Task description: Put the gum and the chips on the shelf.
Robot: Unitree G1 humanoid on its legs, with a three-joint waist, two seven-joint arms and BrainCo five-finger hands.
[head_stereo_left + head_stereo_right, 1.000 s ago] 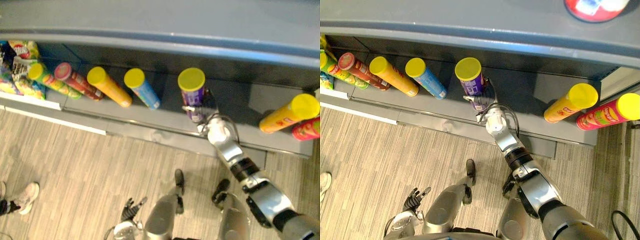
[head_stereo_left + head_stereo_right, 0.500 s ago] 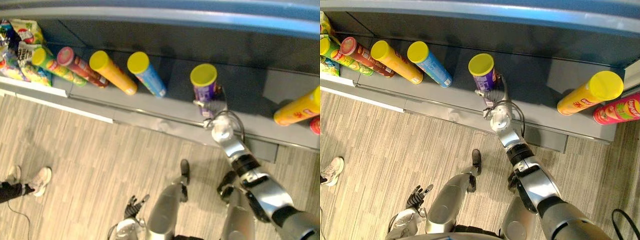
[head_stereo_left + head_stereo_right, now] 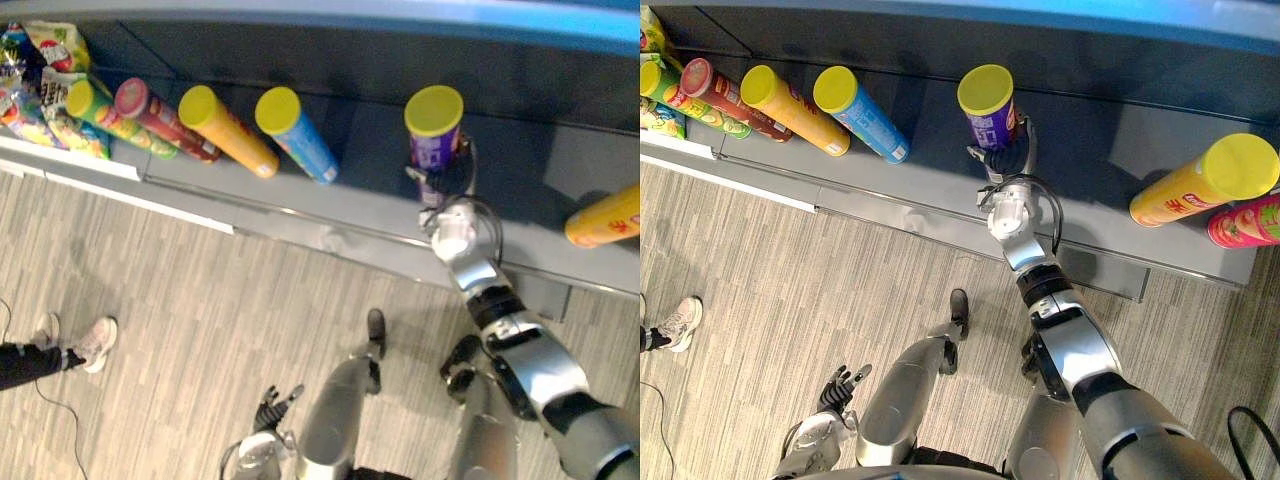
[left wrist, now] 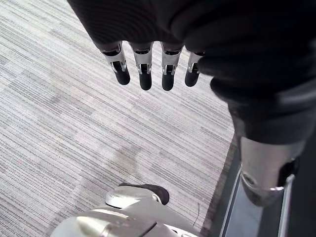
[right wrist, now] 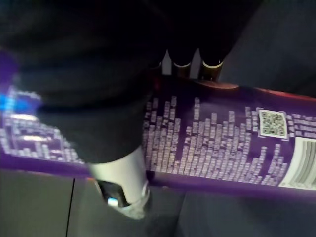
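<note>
Right hand [image 5: 121, 173]: clasped round purple yellow-lidded chip tube [image 3: 990, 115]
Tube: upright on dark grey shelf [image 3: 1100, 170]
Left hand [image 3: 840, 385]: fingers straight, empty

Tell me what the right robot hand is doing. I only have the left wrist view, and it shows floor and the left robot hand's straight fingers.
Observer: The right robot hand is curled round a purple chips can.
Operator: Is that can on the shelf yet?
Observer: It looks so. It stands upright on the shelf, yellow lid up.
Operator: Anything crowding it?
Observer: No. The nearest one, a blue can on the robot's left, stands apart from it.
</note>
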